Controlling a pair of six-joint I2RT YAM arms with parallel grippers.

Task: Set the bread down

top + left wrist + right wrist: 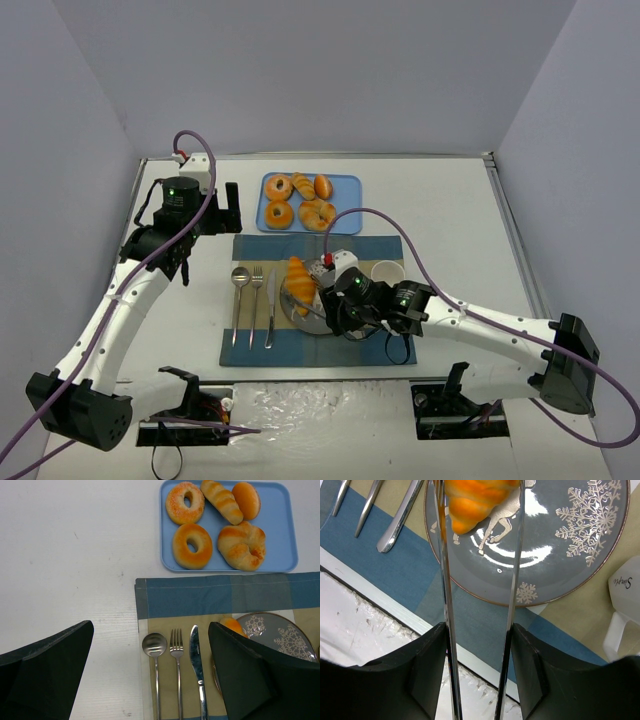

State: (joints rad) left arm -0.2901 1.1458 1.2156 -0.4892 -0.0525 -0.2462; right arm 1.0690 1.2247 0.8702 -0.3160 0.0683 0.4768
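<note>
Between the two thin fingers of the right gripper (pixel 308 292), over the left part of the plate (pixel 570 555), lay the bread (pixel 480 500). Its long axis ran along the fingers, with one tapered end pointing back toward the wrist. Each finger met a flank of it (whether they pinched it or merely stood against it could not be told). It seemed to rest on the glossy plate near the rim beside the knife (pixel 402 520), so a straight draw back along that axis looked cleanest. The cup (pixel 625 605) stood off to the right, leaving room. The left gripper (pixel 151 625), jaws wide apart and empty, hung farther off, near the tray (pixel 345 185).
</note>
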